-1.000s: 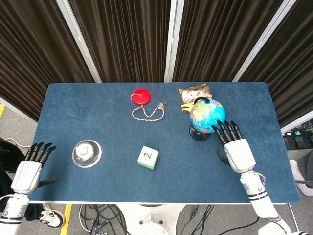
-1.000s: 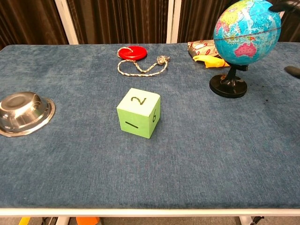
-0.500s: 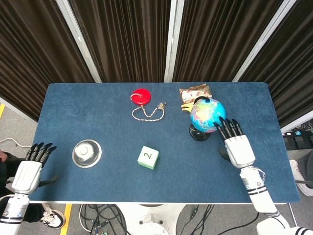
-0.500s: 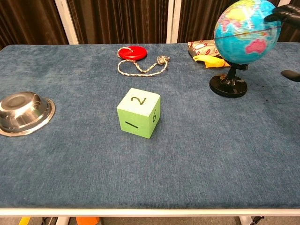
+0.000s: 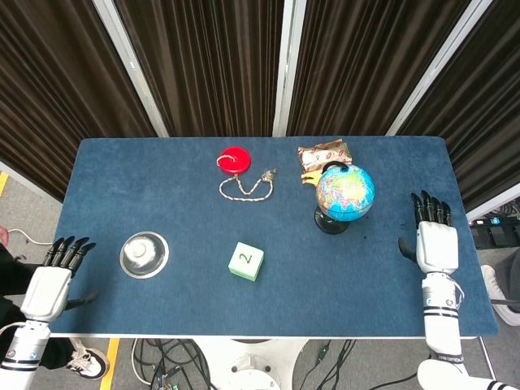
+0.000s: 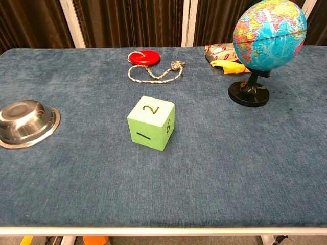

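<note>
A small globe on a black stand stands upright at the right of the blue table. My right hand hovers to the right of the globe, apart from it, fingers straight and spread, holding nothing. My left hand is at the table's near left corner, fingers extended, empty, nearest to an upturned steel bowl. A green numbered cube sits in the middle. Neither hand shows in the chest view.
A red disc with a looped rope lies at the back centre. A snack packet and something yellow lie behind the globe. Dark curtains hang behind the table.
My right hand has drawn away from the globe to the right, where its fingertips had been at the sphere. The globe has turned on its axis. My left hand has not moved.
</note>
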Robot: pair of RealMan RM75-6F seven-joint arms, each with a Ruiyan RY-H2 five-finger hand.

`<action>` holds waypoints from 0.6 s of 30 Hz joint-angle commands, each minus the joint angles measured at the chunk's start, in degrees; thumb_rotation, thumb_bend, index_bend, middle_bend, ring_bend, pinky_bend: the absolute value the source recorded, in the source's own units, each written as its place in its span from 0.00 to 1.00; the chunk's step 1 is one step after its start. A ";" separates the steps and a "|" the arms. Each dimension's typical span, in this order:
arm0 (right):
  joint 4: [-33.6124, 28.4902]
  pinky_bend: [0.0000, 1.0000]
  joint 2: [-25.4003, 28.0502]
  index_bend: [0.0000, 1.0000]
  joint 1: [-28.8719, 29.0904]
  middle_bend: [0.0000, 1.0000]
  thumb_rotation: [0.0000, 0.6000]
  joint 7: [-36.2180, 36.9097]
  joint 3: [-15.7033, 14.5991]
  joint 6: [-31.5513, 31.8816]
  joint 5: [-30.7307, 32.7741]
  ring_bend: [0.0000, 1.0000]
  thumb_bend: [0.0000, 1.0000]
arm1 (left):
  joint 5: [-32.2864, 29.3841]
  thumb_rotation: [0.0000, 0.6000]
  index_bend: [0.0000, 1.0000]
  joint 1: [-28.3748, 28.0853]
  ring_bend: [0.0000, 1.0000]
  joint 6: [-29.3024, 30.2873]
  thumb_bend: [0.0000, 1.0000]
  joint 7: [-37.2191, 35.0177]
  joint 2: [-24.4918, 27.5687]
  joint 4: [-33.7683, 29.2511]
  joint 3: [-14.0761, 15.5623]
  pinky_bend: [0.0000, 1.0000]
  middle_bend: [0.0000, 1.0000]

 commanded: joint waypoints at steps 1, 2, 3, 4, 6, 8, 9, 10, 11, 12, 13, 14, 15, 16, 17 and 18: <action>1.85 0.00 -0.18 0.00 -0.43 0.00 1.00 3.89 -3.49 3.83 -13.81 0.00 0.24 | 0.01 1.00 0.15 0.02 0.02 0.02 0.00 -0.02 -0.03 0.03 0.03 0.05 0.09; 2.80 0.00 -0.24 0.00 -0.29 0.00 1.00 4.94 -4.49 4.38 -16.74 0.00 0.24 | -0.01 1.00 0.15 0.03 0.02 0.02 0.00 -0.04 -0.05 0.05 0.02 0.05 0.09; 4.20 0.00 -0.35 0.00 -0.02 0.00 1.00 6.33 -5.84 5.05 -20.60 0.00 0.24 | -0.02 1.00 0.15 0.03 0.02 0.04 0.00 -0.08 -0.06 0.09 0.01 0.05 0.09; 5.26 0.00 -0.45 0.00 0.24 0.00 1.00 7.28 -6.82 5.42 -23.24 0.00 0.24 | -0.01 1.00 0.15 0.04 0.02 0.07 0.00 -0.10 -0.07 0.12 0.01 0.05 0.09; 7.12 0.00 -0.68 0.00 0.72 0.00 1.00 8.78 -8.69 5.90 -27.72 0.00 0.24 | 0.02 1.00 0.15 0.07 0.02 0.16 0.00 -0.21 -0.06 0.19 0.01 0.05 0.09; 7.83 0.00 -0.87 0.00 1.11 0.00 1.00 9.56 -9.83 5.55 -29.80 0.00 0.25 | 0.04 1.00 0.15 0.11 0.02 0.24 0.00 -0.33 -0.04 0.25 0.01 0.05 0.09; 8.02 0.00 -0.88 0.00 1.44 0.00 1.00 9.97 -10.41 4.96 -30.65 0.00 0.24 | 0.04 1.00 0.15 0.14 0.02 0.29 0.00 -0.41 -0.04 0.29 0.02 0.05 0.09; 8.10 0.00 -0.88 0.00 1.66 0.00 1.00 10.14 -10.74 4.48 -31.05 0.00 0.25 | 0.04 1.00 0.15 0.15 0.02 0.31 0.00 -0.46 -0.04 0.33 0.03 0.05 0.09; 8.10 0.00 -0.88 0.00 1.92 0.00 1.00 10.19 -11.00 3.85 -31.27 0.00 0.25 | 0.01 1.00 0.15 0.17 0.02 0.31 0.00 -0.54 -0.05 0.40 0.03 0.05 0.09; 7.97 0.00 -0.86 0.00 2.07 0.00 1.00 10.10 -11.11 3.34 -31.19 0.00 0.24 | 0.00 1.00 0.15 0.19 0.02 0.31 0.00 -0.60 -0.06 0.45 0.05 0.05 0.09; 7.72 0.00 -0.80 0.00 2.18 0.00 1.00 9.90 -11.17 2.85 -31.01 0.00 0.24 | -0.01 1.00 0.15 0.21 0.02 0.32 0.00 -0.65 -0.07 0.49 0.06 0.05 0.09; 7.41 0.00 -0.72 0.00 2.28 0.00 1.00 9.70 -11.18 2.43 -30.78 0.00 0.24 | -0.06 1.00 0.15 0.25 0.02 0.34 0.00 -0.65 -0.08 0.50 0.06 0.05 0.09; 6.99 0.00 -0.63 0.00 2.36 0.00 1.00 9.40 -11.10 2.02 -30.42 0.00 0.24 | -0.14 1.00 0.15 0.27 0.02 0.32 0.00 -0.71 -0.11 0.53 0.04 0.05 0.09; 6.72 0.00 -0.56 0.00 2.40 0.00 1.00 9.13 -11.03 1.67 -30.04 0.00 0.24 | -0.18 1.00 0.15 0.25 0.02 0.25 0.00 -0.75 -0.15 0.59 0.04 0.05 0.09; 6.43 0.00 -0.43 0.00 2.45 0.00 1.00 8.89 -10.94 1.24 -29.57 0.00 0.24 | -0.20 1.00 0.15 0.23 0.02 0.20 0.00 -0.78 -0.18 0.64 0.03 0.05 0.09; 5.98 0.00 -0.20 0.00 2.55 0.00 1.00 8.72 -10.81 0.55 -28.82 0.00 0.24 | -0.19 1.00 0.15 0.22 0.02 0.17 0.00 -0.79 -0.21 0.68 0.04 0.05 0.09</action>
